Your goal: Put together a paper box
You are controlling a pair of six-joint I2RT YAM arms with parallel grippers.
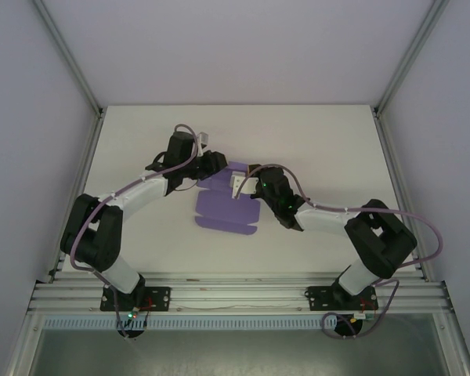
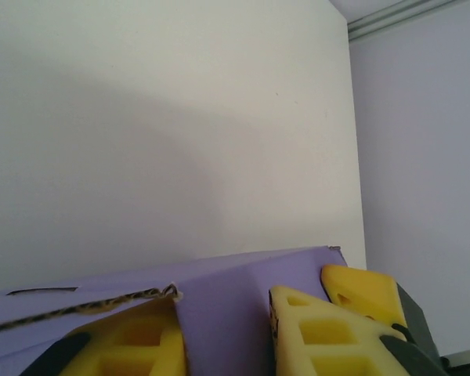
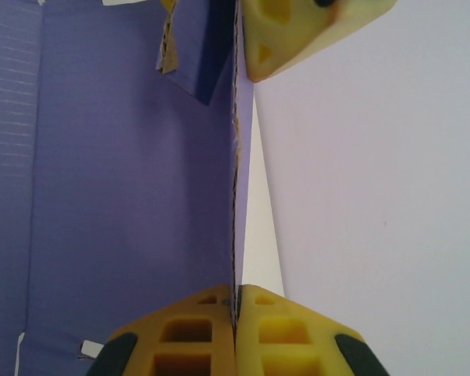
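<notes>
While the right gripper (image 3: 236,292) is clamping its yellow jaws tight together on an upturned edge of the paper box (image 1: 223,211), the rest of that purple sheet is hanging sloped and creased above the middle of the table (image 1: 141,157). From overhead, the pinched flap is standing up at the sheet's 12 o'clock edge, and the right gripper is sitting on it from about 4 o'clock.

Over to the left gripper (image 1: 217,163), which is hanging at the flap's 9 o'clock side. Its fingers (image 2: 321,333) are sitting a little apart, one either side of the same raised flap. Purple card is filling the gap between them, and I cannot tell whether they are actually pressing on it. Through the right wrist camera, one of those yellow fingers is showing up at 12 o'clock, right against the flap's rough cut edge.

The surface is looking plain matte white, with soft shadows falling beneath the arms. Pale, faintly lilac walls (image 1: 235,47) are closing in the table at 9, 12 and 3 o'clock. Aluminium posts (image 1: 66,55) are running up at the far corners, 11 and 1 o'clock. At 6 o'clock a ribbed aluminium rail (image 1: 235,294) is carrying both arm bases, and mauve cables (image 1: 184,133) are looping over each arm.
</notes>
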